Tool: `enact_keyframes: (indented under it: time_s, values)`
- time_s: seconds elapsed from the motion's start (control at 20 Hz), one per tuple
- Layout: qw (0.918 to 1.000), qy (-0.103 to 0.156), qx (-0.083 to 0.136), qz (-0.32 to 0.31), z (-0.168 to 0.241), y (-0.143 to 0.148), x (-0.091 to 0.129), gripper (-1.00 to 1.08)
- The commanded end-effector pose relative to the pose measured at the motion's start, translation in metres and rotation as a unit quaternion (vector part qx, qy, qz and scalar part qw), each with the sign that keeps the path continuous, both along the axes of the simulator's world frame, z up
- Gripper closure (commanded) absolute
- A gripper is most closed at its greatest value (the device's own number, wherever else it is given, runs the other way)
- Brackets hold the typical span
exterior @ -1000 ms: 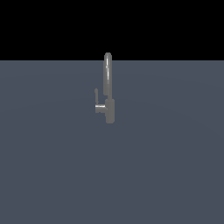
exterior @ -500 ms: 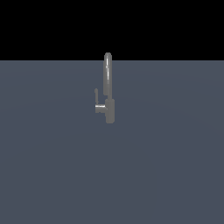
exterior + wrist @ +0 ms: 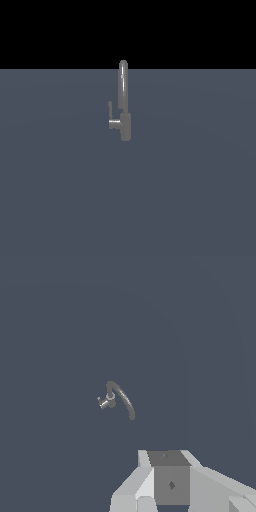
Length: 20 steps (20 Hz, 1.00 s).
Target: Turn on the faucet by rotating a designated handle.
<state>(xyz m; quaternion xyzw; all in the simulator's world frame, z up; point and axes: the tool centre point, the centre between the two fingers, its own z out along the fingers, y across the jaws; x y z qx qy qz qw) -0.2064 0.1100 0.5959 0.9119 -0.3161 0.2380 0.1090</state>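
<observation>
Everything I see is dim and flat: the slate-grey surface (image 3: 128,200) carries no cast shadows or glare. Behind the faucet (image 3: 124,102), the background is pure black. A pale highlight runs along its spout. My pincer (image 3: 170,481) looks evenly lit, blocky and coarse-edged.

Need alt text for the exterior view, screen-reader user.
A small grey faucet stands alone on a flat blue-grey surface under a black background. Its thin handle sticks up from a short stub on the exterior view's left of the base. No arm or gripper appears.
</observation>
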Motion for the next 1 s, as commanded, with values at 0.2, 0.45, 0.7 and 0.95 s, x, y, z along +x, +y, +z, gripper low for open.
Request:
enact_keyframes:
  time_s: [0.2,0.45,0.7,0.95]
  values:
    - [0.9965,-0.045,-0.03,-0.064,-0.005,0.032,0.031,1.08]
    - [0.9901,-0.072,-0.051,-0.109,-0.021,0.053,0.062,1.08]
    - [0.9817,-0.092,-0.071,-0.151,-0.048,0.069,0.098,1.08]
    - [0.9719,-0.105,-0.088,-0.191,-0.086,0.076,0.137,1.08]
